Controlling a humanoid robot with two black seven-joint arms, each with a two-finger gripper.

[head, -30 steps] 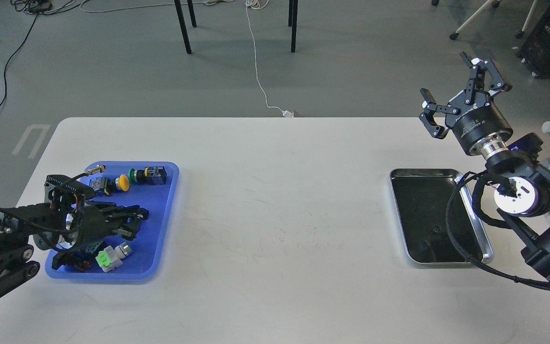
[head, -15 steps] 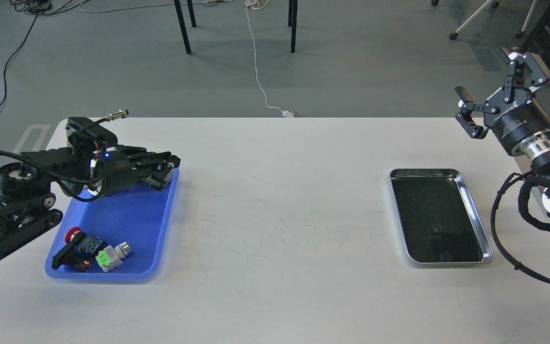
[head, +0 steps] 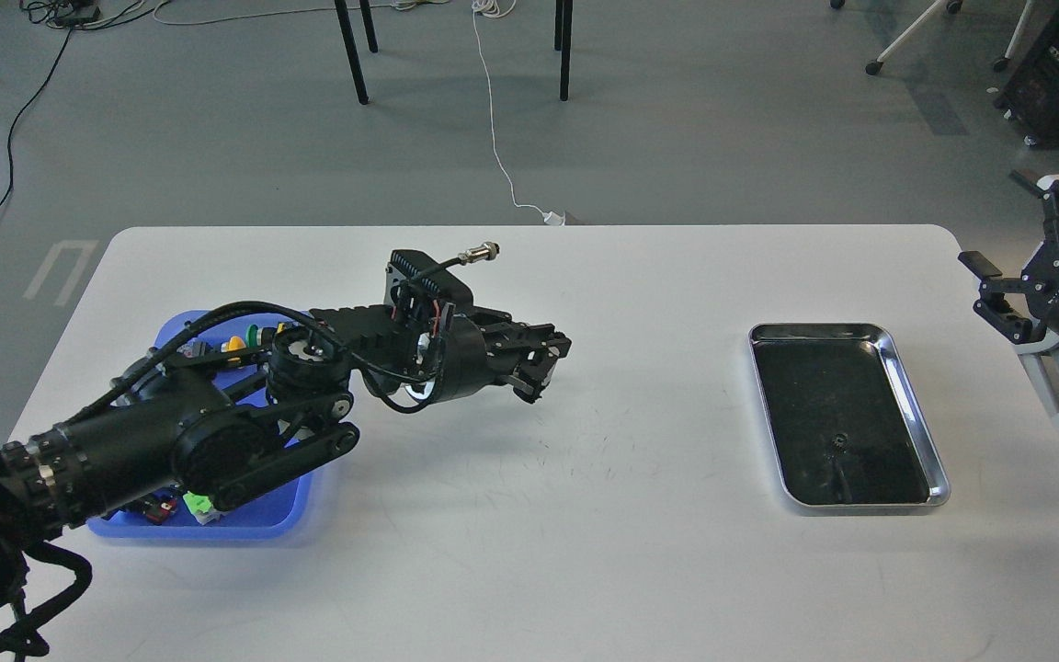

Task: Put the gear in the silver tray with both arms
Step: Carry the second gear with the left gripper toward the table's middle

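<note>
The silver tray (head: pixel 917 418) lies on the right of the white table, with a small dark gear-like speck (head: pixel 837 439) on its dark bottom. My left gripper (head: pixel 540 361) reaches over the table's middle left, well left of the tray and above the surface. Its dark fingers are drawn close together, and I cannot tell whether anything is between them. My right gripper (head: pixel 1007 222) is open and empty at the right edge of the view, beyond the table's right side and higher than the tray.
A blue plastic tray (head: pixel 254 527) with several small electrical parts sits at the left, mostly covered by my left arm. A yellow and green button (head: pixel 237 340) shows at its far end. Chair legs and cables are on the floor behind.
My left gripper rose out of the blue tray and swung right over the table's middle. My right gripper drew back to the right, away from above the silver tray.
</note>
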